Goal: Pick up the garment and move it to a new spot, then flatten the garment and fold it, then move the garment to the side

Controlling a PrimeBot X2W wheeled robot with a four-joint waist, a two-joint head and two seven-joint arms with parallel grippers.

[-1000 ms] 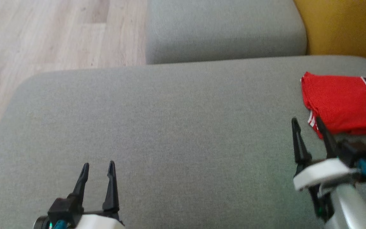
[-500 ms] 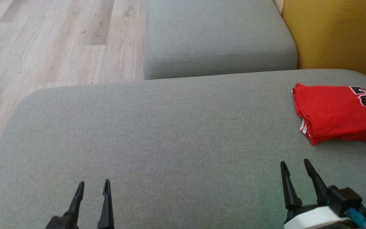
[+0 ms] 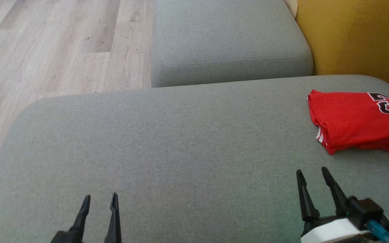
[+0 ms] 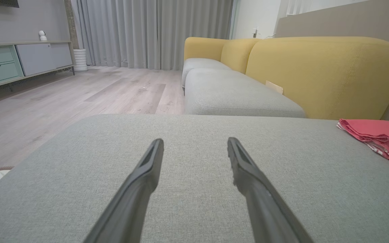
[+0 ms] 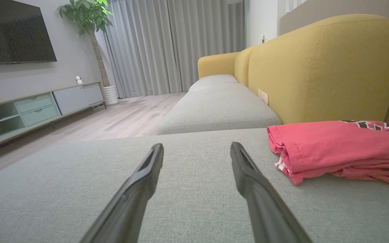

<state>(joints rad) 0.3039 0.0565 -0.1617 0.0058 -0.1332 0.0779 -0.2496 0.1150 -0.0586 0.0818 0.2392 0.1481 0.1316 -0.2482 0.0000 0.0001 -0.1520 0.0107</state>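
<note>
Jaws apart, empty; garment [image 3: 356,119] on cushion [image 3: 181,152]

This was a home living room. A sofa [image 5: 322,67] with yellow backs and grey seats stood at the right and centre of the right wrist view, with a wall-hung TV [image 5: 12,32], a low cabinet [image 5: 35,108] with drawers and a potted plant [image 5: 86,13] at its left. Long grey curtains [image 5: 167,47] hung at upper centre, and pale wood floor [image 3: 46,50] lay at the head view's upper left.
</note>
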